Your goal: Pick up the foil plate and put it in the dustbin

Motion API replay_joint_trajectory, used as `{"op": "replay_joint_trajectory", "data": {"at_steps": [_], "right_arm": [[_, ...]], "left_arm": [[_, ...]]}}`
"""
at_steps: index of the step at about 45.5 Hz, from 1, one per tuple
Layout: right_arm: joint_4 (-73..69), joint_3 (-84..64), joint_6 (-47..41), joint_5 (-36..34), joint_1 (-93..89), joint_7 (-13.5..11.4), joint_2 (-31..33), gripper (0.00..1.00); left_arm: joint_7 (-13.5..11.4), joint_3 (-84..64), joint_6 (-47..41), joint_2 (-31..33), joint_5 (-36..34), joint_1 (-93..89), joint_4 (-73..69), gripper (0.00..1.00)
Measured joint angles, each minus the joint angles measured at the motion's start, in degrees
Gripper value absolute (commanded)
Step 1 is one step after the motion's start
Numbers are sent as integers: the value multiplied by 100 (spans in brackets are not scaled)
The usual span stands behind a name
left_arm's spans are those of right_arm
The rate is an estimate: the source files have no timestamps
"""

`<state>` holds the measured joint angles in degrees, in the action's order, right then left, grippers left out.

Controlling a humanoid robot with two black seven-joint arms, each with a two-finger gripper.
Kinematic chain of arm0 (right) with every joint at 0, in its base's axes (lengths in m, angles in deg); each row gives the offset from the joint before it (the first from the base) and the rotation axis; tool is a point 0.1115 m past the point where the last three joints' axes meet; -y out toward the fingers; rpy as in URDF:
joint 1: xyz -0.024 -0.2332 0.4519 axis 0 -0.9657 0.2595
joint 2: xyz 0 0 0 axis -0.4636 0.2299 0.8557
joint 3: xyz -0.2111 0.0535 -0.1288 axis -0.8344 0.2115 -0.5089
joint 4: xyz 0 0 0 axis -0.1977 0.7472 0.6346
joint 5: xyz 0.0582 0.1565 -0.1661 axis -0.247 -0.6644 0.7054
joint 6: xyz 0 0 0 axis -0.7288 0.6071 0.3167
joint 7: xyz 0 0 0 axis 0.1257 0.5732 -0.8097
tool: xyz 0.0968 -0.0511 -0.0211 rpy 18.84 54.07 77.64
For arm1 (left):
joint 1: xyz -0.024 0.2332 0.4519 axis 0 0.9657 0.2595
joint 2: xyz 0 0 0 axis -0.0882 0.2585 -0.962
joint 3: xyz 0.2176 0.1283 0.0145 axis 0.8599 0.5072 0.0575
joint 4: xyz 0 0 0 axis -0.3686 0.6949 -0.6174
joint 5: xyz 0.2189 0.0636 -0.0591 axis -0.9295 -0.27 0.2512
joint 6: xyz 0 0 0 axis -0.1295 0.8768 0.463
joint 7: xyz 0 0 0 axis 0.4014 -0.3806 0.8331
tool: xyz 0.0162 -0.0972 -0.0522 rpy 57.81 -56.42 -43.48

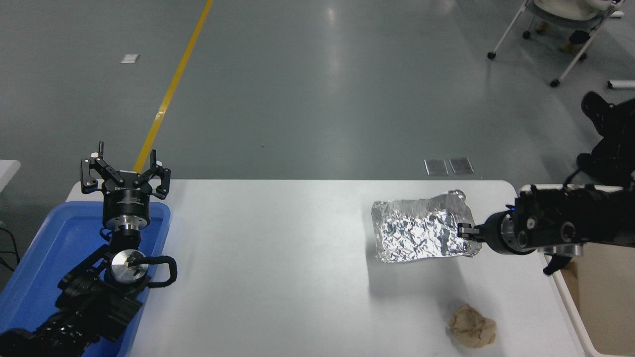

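Observation:
The foil plate (421,230), a crinkled silver tray, hangs in the air above the right part of the white table (278,267), with its shadow on the table below it. My right gripper (466,232) is shut on the plate's right edge and holds it up. The cream-white dustbin (603,277) stands just off the table's right edge, partly behind my right arm. My left gripper (125,174) is parked open at the lower left, over the blue tray.
A tan crumpled paper ball (472,326) lies on the table near the front right, below the held plate. A blue plastic tray (59,248) sits at the left edge. A wheeled chair (560,29) and a person's dark leg (612,134) are at the far right.

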<state>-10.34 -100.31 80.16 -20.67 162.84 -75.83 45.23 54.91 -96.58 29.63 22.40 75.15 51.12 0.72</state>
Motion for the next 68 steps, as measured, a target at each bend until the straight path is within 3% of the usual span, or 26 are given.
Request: {"op": "replay_joint_trajectory", "data": {"at_steps": [19,38,51,68], "right_arm": [[-1227,-347,-1841,58,2681,30,939,0],[-1525,-518,-3059,66,4109,37,1342,0],[-1116,-515,-3043,240,3446,37,1445,0],[837,165,-2897,386,1177,35,1562,0]], "left_arm": [[1,0,0,0,0,7,-5,99],[1,-2,0,0,0,7,-5,99],[1,-4,0,-1,0,8,-5,99],[1,-2,-1,1,1,8,-6,99]]}}
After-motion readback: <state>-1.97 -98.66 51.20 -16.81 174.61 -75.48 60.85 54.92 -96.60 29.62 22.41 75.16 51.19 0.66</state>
